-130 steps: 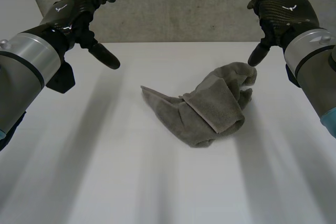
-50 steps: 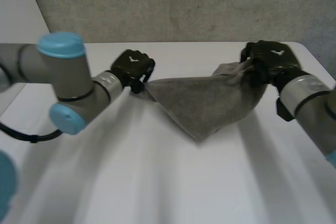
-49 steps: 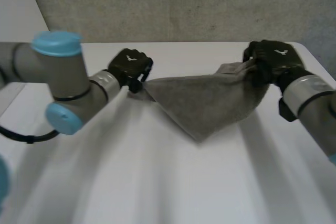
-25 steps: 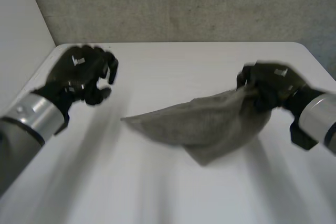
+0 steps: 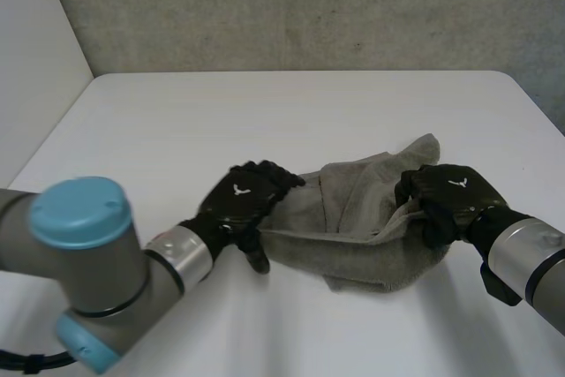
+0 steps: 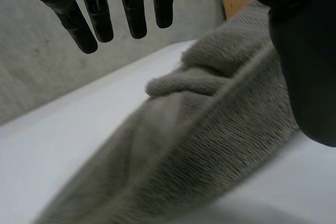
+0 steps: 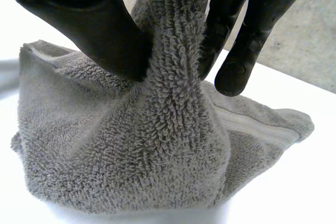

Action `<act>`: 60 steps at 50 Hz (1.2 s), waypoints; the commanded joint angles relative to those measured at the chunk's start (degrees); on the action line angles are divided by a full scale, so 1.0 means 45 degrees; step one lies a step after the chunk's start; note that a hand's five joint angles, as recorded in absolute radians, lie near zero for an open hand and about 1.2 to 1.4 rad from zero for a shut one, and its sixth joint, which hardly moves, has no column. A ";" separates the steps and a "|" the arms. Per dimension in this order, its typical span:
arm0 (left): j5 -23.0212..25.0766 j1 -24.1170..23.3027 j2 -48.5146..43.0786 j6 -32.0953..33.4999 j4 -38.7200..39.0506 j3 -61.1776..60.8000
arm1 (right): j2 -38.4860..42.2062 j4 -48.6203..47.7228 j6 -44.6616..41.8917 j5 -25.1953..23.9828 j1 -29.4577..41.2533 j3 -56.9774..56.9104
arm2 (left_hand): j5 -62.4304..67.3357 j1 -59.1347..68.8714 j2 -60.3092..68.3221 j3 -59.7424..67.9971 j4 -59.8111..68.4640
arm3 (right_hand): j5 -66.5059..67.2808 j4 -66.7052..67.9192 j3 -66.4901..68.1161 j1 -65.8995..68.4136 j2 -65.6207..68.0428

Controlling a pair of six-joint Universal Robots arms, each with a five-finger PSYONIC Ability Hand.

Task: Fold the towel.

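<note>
The grey towel [image 5: 375,240] lies bunched on the white table [image 5: 265,112], between the two hands. The right hand [image 5: 450,196] sits at the towel's right end — its thumb and fingers [image 7: 226,14] pinch a raised ridge of the terry cloth. The left hand [image 5: 240,202] is at the towel's left end, fingers [image 6: 94,17] straight and spread above the cloth — gripping nothing.
</note>
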 commanded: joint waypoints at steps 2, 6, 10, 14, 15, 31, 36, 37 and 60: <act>-0.0644 -0.0518 -0.1947 -0.0222 -0.0391 0.1545 | -0.0391 -0.0517 0.0049 0.0076 -0.0361 0.0377 | 0.3566 0.3322 0.3299 0.3359 0.3280 | 0.0786 0.0828 0.0791 0.0925 0.1020; -0.1151 -0.0577 -0.2299 -0.0261 -0.1306 0.2071 | -0.0391 -0.0498 0.0011 -0.0021 -0.0596 0.0436 | 1.3177 1.2933 1.2909 1.2970 1.2891 | -0.0684 -0.0641 -0.0678 -0.0544 -0.0449; -0.1250 -0.0479 -0.2064 -0.0281 -0.1700 0.1994 | -0.0371 -0.0303 -0.0321 -0.0080 -0.0597 0.0144 | 1.4028 1.3784 1.3761 1.3821 1.3742 | -1.2958 -1.2916 -1.2953 -1.2819 -1.2724; -0.1269 -0.0363 -0.1033 -0.0281 -0.1837 0.1430 | -0.0371 0.0358 -0.1661 -0.0274 -0.0499 -0.0498 | 1.4028 1.3784 1.3761 1.3821 1.3742 | -1.4770 -1.4728 -1.4764 -1.4630 -1.4535; -0.1231 -0.0323 -0.0681 -0.0281 -0.1779 0.1021 | -0.0371 0.0961 -0.2907 -0.0565 -0.0499 -0.0888 | 1.4028 1.3784 1.3761 1.3821 1.3742 | -1.4770 -1.4728 -1.4764 -1.4630 -1.4535; -0.1191 -0.0460 0.0982 -0.0144 -0.1134 -0.1325 | 0.3296 0.4578 -0.9519 -0.2033 0.2056 -0.6005 | 1.4028 1.3784 1.3761 1.3821 1.3742 | -1.4770 -1.4728 -1.4764 -1.4630 -1.4535; -0.1191 -0.0343 0.1080 -0.0086 -0.1095 -0.1560 | 0.4508 0.5087 -1.1194 -0.2014 0.2645 -0.6692 | 1.4028 1.3784 1.3761 1.3821 1.3742 | -1.4770 -1.4728 -1.4764 -1.4630 -1.4535; -0.1191 -0.0343 0.1080 -0.0086 -0.1095 -0.1561 | 0.4840 0.5146 -1.1955 -0.1994 0.2781 -0.6770 | 1.4028 1.3784 1.3761 1.3821 1.3742 | -1.4770 -1.4728 -1.4764 -1.4630 -1.4535; -0.1211 0.0184 0.1100 -0.0066 -0.1075 -0.1699 | 0.6388 0.3805 -1.0569 -0.0256 0.3173 -0.8740 | 1.4028 1.3784 1.3761 1.3821 1.3742 | 0.0786 0.0828 0.0791 0.0925 0.1020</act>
